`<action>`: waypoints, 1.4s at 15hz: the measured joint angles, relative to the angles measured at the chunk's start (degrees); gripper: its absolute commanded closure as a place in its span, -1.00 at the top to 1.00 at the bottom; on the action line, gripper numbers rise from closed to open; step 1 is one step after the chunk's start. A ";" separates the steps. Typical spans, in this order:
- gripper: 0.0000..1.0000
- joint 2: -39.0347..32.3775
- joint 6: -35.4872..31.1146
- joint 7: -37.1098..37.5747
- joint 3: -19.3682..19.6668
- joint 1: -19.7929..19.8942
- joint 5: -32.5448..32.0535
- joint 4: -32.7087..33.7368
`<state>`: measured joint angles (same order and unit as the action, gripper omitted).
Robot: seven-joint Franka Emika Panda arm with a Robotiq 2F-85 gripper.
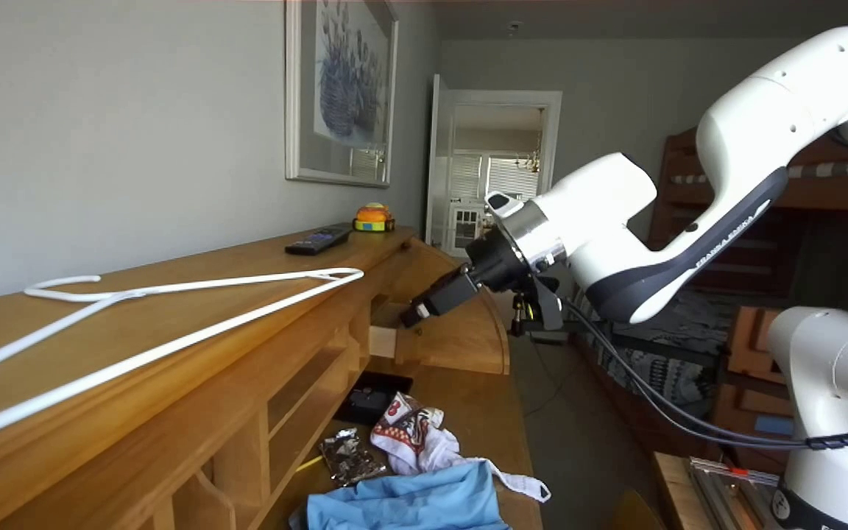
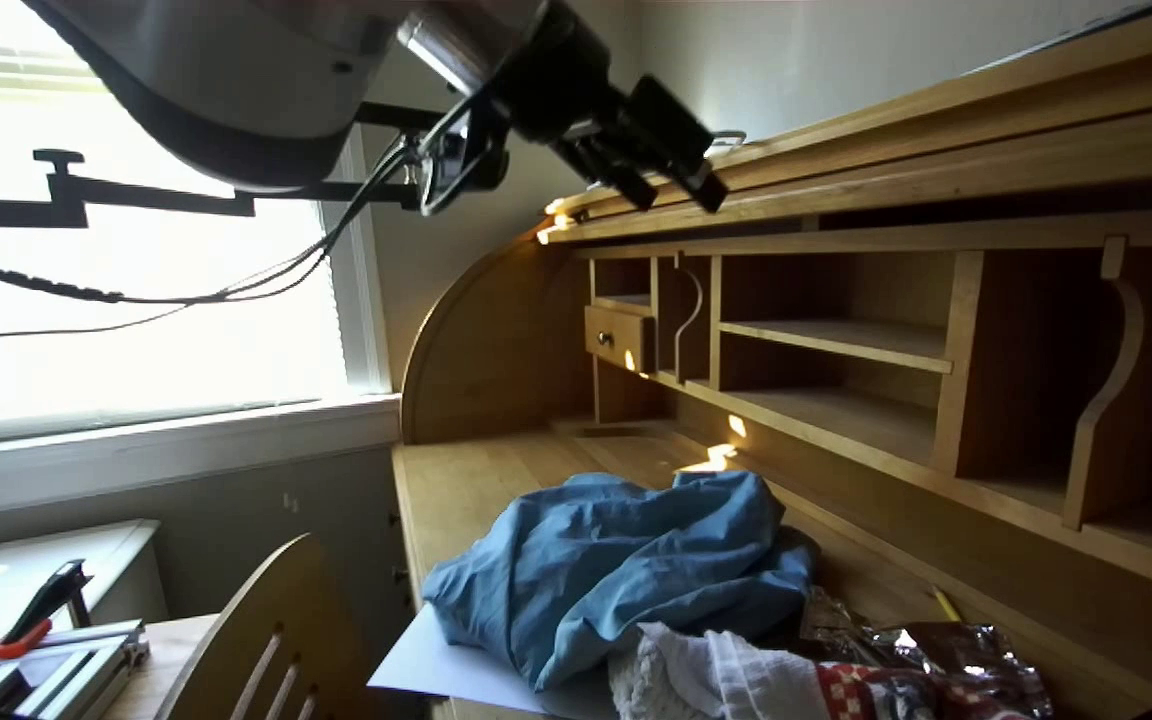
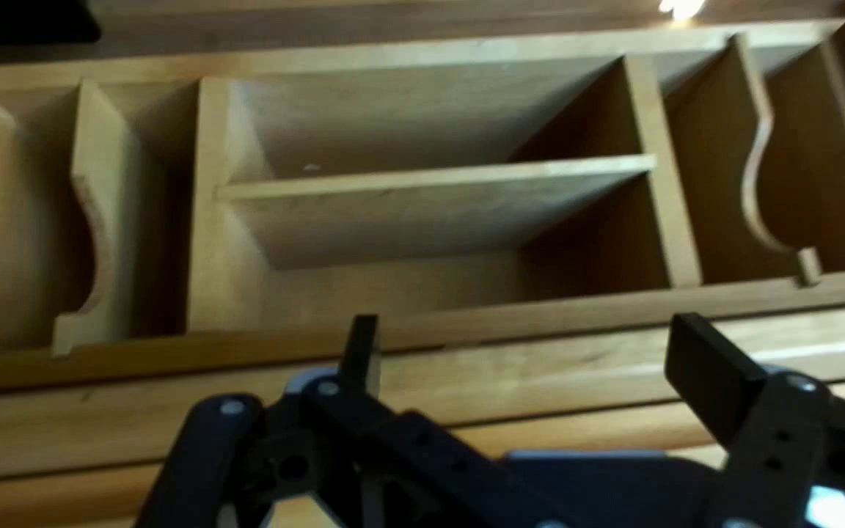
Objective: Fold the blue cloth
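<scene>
One red-and-white patterned fabric (image 2: 786,680) lies close up in an exterior view; just beyond it the blue cloth (image 2: 626,570) sits rumpled on the desk (image 2: 486,470), partly over a white sheet (image 2: 466,660); higher, well apart from the cloth, hangs the pincer (image 2: 676,195), its fingers (image 3: 708,367) spread wide in the wrist view; the desk's curved side panel (image 2: 506,350) stands farther back, a bright window (image 2: 136,300) near it.
</scene>
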<state>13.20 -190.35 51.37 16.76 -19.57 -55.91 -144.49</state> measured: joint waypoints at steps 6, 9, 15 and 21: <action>1.00 -0.29 -1.00 -0.57 21.73 -28.47 -4.26 -9.15; 1.00 0.41 4.01 -1.93 33.65 -42.55 -5.06 -13.09; 1.00 5.49 27.64 -20.77 48.61 -57.89 7.06 -9.38; 1.00 14.87 47.88 -42.59 52.87 -64.03 18.21 4.81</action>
<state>28.07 -142.48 8.78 69.64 -83.60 -37.70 -139.69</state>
